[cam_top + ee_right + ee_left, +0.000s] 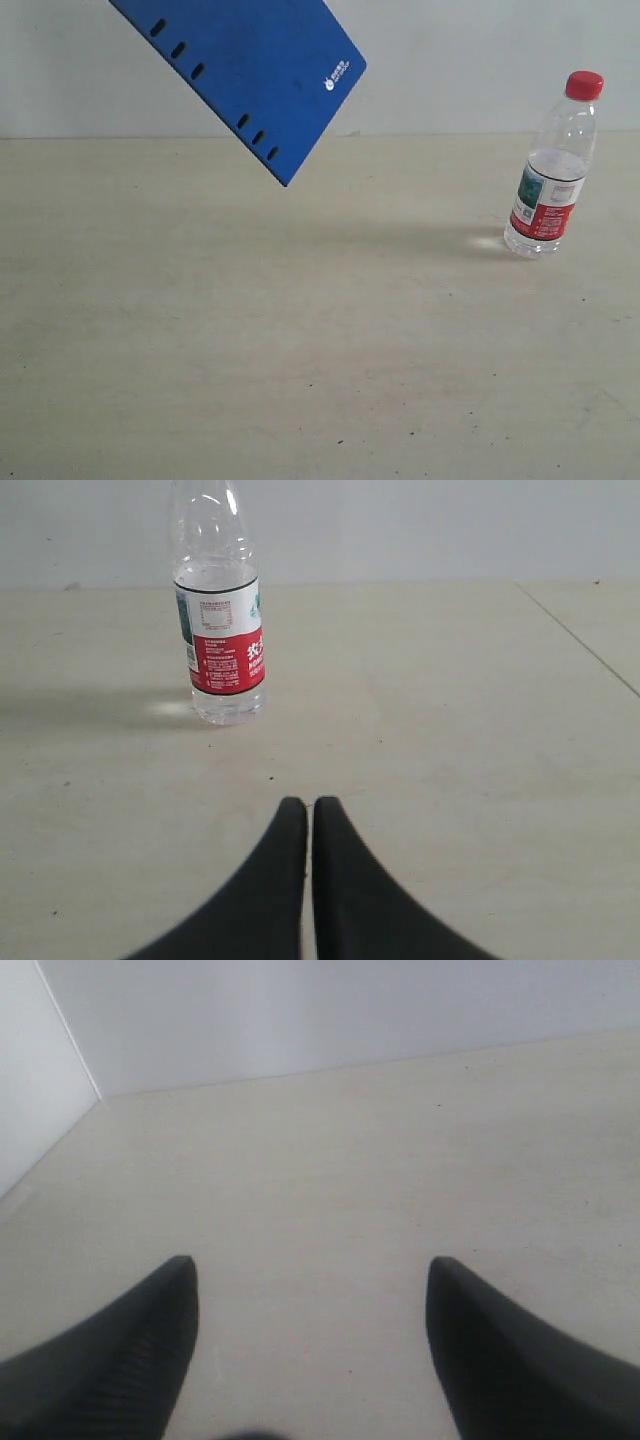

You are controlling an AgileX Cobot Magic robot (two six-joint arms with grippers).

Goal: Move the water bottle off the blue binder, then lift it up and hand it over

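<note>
The blue binder (pixel 250 70) hangs tilted in the air at the upper left of the exterior view, with its ring holes and white logo showing. Its top runs out of frame, and whatever holds it is hidden. The water bottle (pixel 550 170) stands upright on the table at the right, well apart from the binder. In the right wrist view the bottle (pixel 220 620) stands some way beyond my right gripper (pixel 309 802), which is shut with nothing in it. My left gripper (pixel 312 1265) is open over bare table, nothing between its fingers. Neither gripper shows in the exterior view.
The pale table (pixel 300 350) runs to a white back wall (pixel 450 60). In the left wrist view a white side wall (pixel 40 1080) meets the back wall at a corner. A faint shadow of the bottle lies on the table beside it.
</note>
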